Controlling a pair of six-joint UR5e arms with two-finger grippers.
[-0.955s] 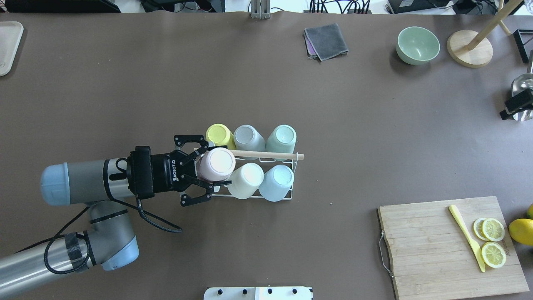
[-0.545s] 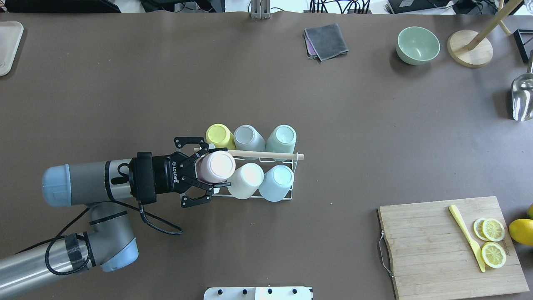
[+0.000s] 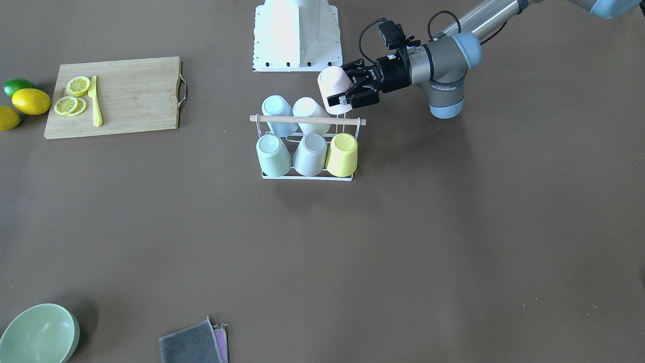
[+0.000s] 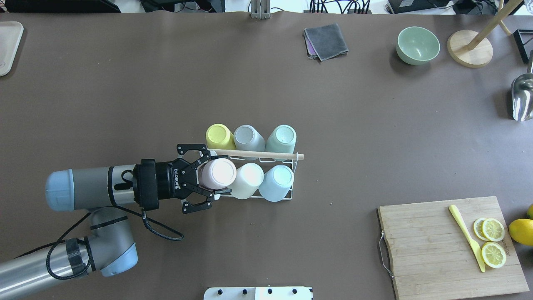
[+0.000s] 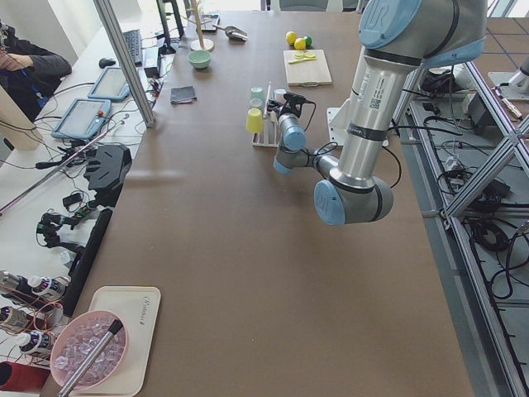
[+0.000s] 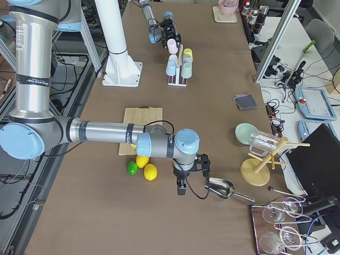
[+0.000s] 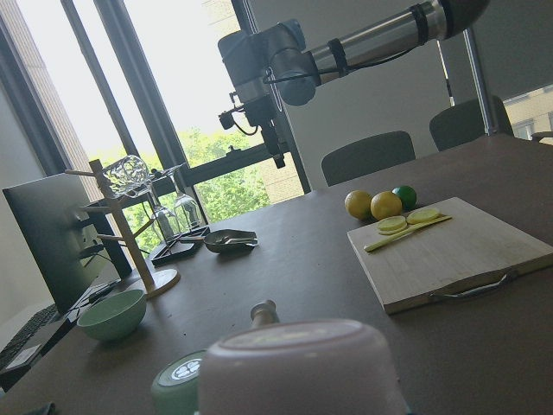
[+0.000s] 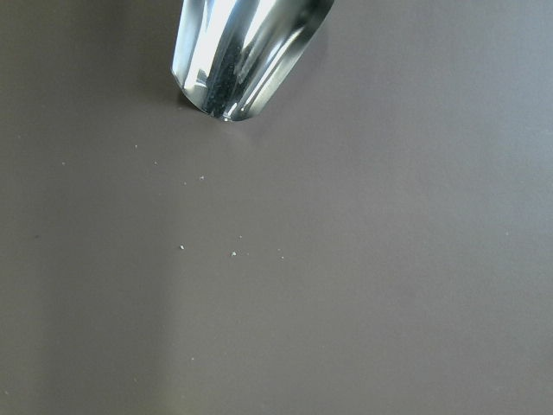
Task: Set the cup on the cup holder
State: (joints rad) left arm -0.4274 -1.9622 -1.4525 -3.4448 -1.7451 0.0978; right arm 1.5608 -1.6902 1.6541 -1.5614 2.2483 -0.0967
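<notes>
The cup holder (image 4: 293,166) is a white wire rack with a wooden rod handle (image 4: 266,155); it also shows in the front view (image 3: 307,176). Yellow, grey and mint cups stand upside down in its far row, cream and light blue cups in its near row. My left gripper (image 4: 218,174) is shut on a pink cup (image 4: 217,171), held upside down and tilted over the near row's left end, next to the cream cup (image 4: 246,179). The front view shows the pink cup (image 3: 332,86) above the rack. My right gripper (image 6: 183,183) shows in the exterior right view; I cannot tell its state.
A metal scoop (image 4: 522,98) lies at the right edge. A wooden cutting board (image 4: 433,250) with lemon slices and a yellow knife is at the near right. A green bowl (image 4: 417,45), a grey cloth (image 4: 326,41) and a wooden stand (image 4: 470,48) are at the far side.
My left gripper has barely moved, with the pink cup still over the near row's left end. The right gripper has left the overhead view's right edge.
</notes>
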